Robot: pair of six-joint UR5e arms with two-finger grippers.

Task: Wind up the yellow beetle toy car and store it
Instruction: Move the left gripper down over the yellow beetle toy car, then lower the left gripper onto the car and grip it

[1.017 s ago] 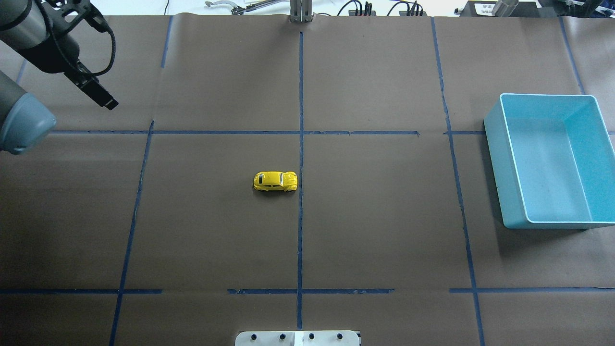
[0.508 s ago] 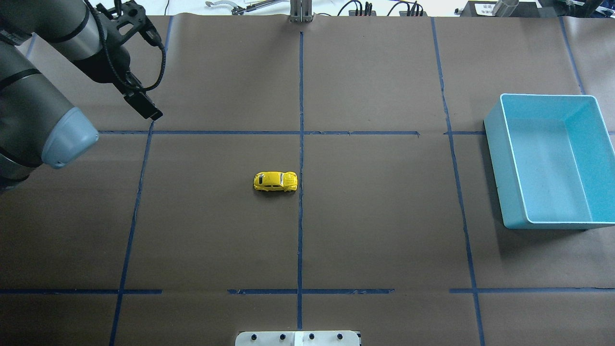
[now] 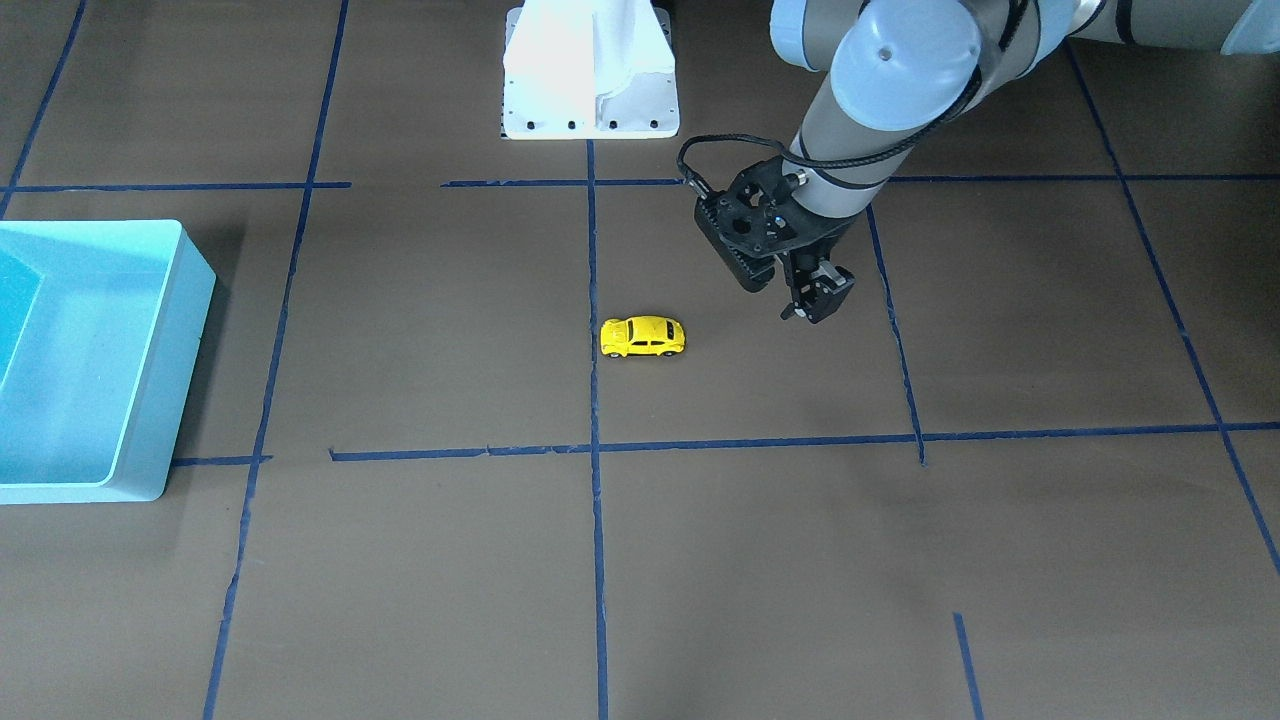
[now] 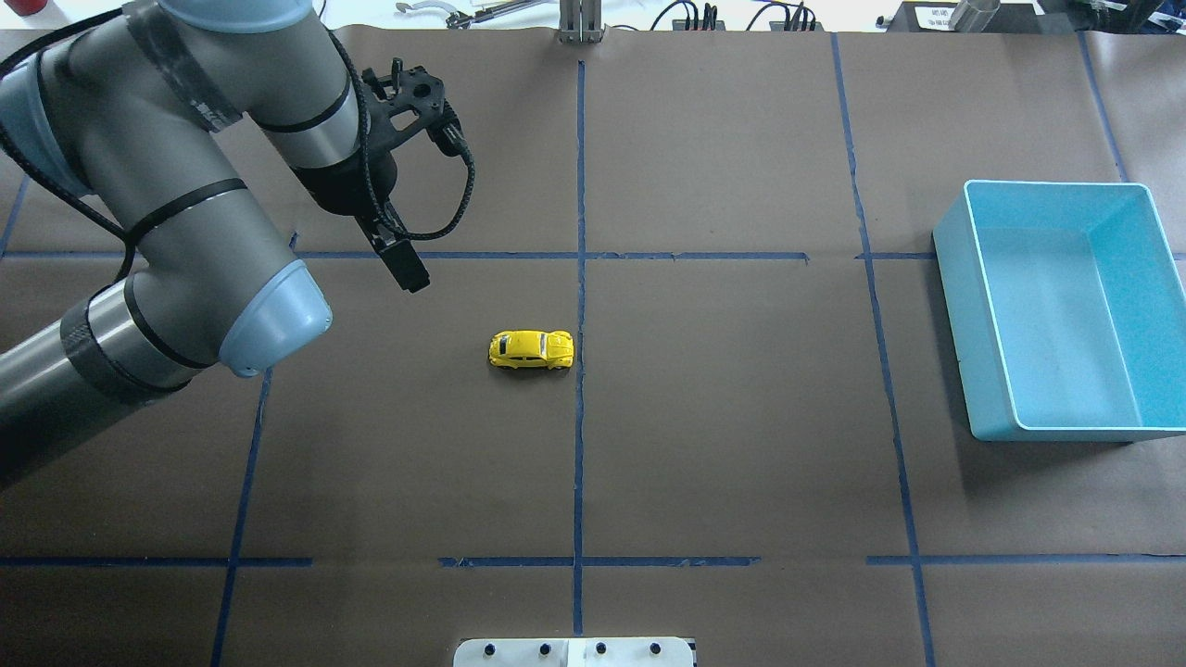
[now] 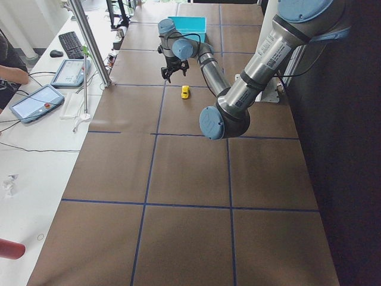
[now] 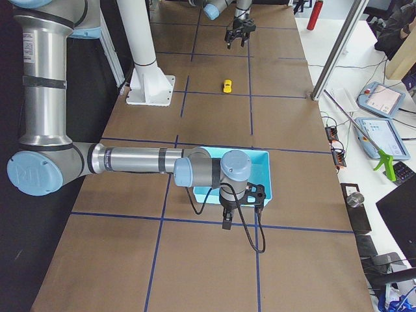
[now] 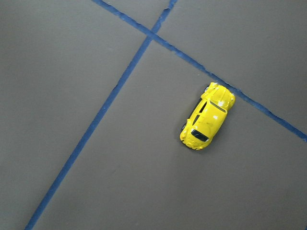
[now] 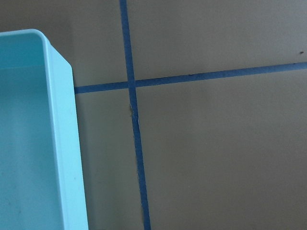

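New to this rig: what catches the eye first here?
The yellow beetle toy car pops first, tiny and bright at the centre of the table, beside a blue tape line. Then the left claw hovering short of it, and the light blue bin at the robot's right end.

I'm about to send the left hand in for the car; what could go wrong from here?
1. The yellow beetle toy car is tiny and stands free on its wheels; a glancing touch from the left hand, now off to its side, could roll it away.
2. The light blue bin sits far from the car, so a weak pinch might drop it on the long carry.
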